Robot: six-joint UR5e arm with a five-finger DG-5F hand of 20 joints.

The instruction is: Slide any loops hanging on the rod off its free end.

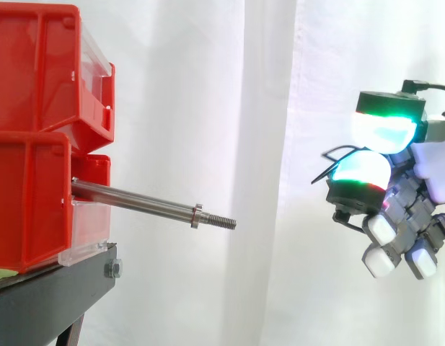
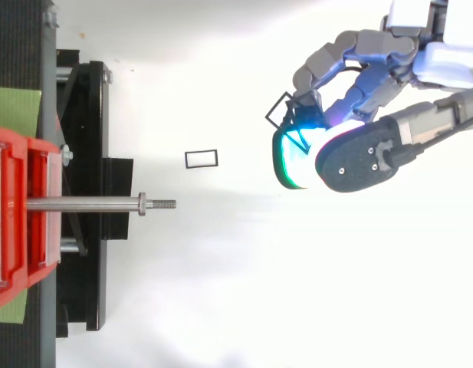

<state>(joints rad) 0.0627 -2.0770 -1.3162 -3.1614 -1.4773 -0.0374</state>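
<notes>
Side view puts the rod (image 1: 135,200) jutting out level from between the stacked red bins (image 1: 31,194) on the black stand (image 1: 56,292). Its threaded free end (image 1: 221,221) points toward the hand (image 1: 404,209), which hangs well apart from it before the white curtain (image 1: 272,86). The shaft looks bare from the bins out past the nut (image 1: 196,216), so I judge the rod cleared. The hand's fingers are curled, and two glowing green-cyan pads (image 1: 384,130) are pressed against each other. From above, a thin black loop (image 2: 277,104) sticks out from between those pads, so the hand appears to be pinching it; a pinch suits a wire this thin, which a wider grasp would let slip. The hand sits out beyond the free end and a little to one side of the rod's line, which fits a loop drawn off along the rod's axis, not lifted off. A second loop (image 2: 202,152), a small black rectangle, shows in the top view between the rod's tip and the hand, off to the side of the rod and touching neither. Whether it lies on the white ground below or is in the air I cannot tell. What remains, by my reading, is only to let go of the pinched loop somewhere clear of the rod.
</notes>
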